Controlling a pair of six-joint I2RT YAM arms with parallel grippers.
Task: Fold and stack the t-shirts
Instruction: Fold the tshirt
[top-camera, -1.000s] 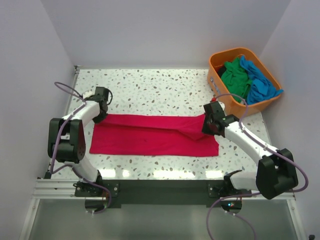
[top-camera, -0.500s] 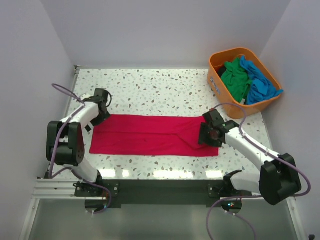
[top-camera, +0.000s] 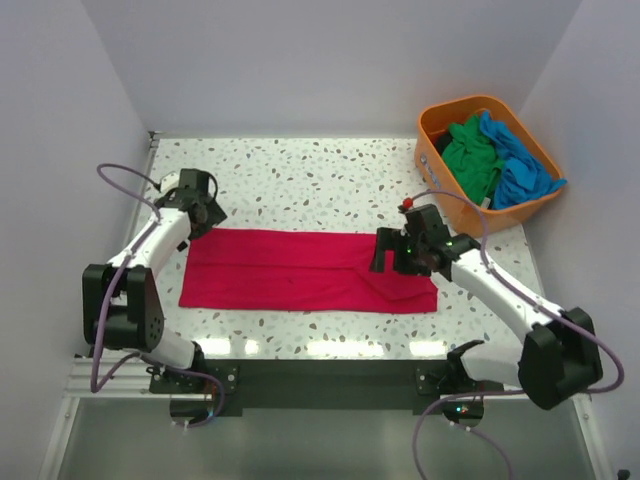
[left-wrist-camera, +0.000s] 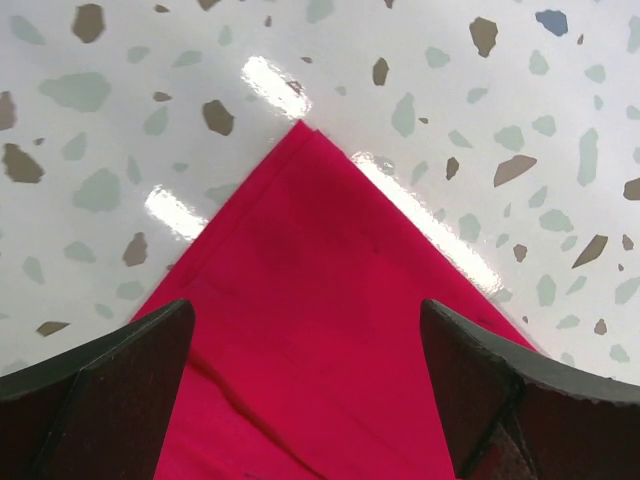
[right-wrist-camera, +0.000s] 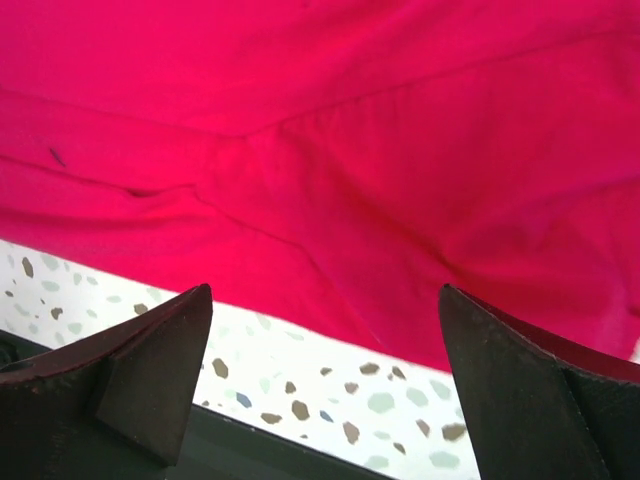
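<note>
A crimson red t-shirt (top-camera: 300, 270) lies flat on the table as a long folded band. My left gripper (top-camera: 205, 212) hovers open over its far left corner (left-wrist-camera: 300, 135), with dark fingers (left-wrist-camera: 110, 385) wide apart and nothing between them. My right gripper (top-camera: 388, 252) hangs open above the shirt's right part (right-wrist-camera: 330, 150), near its front edge, and its fingers (right-wrist-camera: 530, 390) hold nothing. A green t-shirt (top-camera: 468, 155) and a bright blue t-shirt (top-camera: 520, 165) lie bunched in the orange basket.
The orange plastic basket (top-camera: 440, 170) stands at the back right of the speckled table (top-camera: 300, 185), close behind my right arm. White walls close in the left, back and right. A black rail (top-camera: 320, 375) runs along the near edge.
Both grippers have opened and let go of the red shirt. The left one drew back toward the far left corner. The right one rose and shifted left, and the shirt's right end settled flat.
</note>
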